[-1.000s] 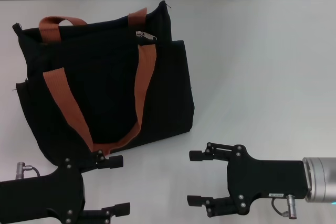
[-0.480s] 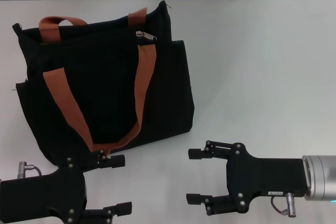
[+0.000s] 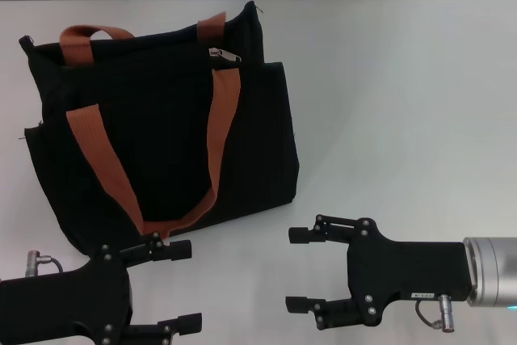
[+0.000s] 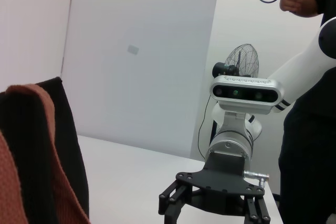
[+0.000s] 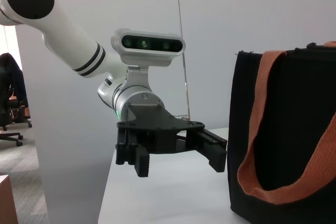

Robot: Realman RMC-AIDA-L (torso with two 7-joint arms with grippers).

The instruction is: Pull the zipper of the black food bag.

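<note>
The black food bag (image 3: pixel 161 131) lay toward the table's (image 3: pixel 404 103) far left corner, its zipper (image 3: pixel 225 55) at the top edge. Your left gripper (image 3: pixel 176 288) and right gripper (image 3: pixel 300 270) hung near the front edge, fingers wide and empty. You needed to pinch only the tab, then pull along the zip line.

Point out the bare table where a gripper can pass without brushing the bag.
The white table is bare right of the boxy black fabric food bag, back to the wall, and ahead of the open right gripper. It is crowded near the open left gripper, whose upper finger sits just off the bag's orange strap loop.
</note>
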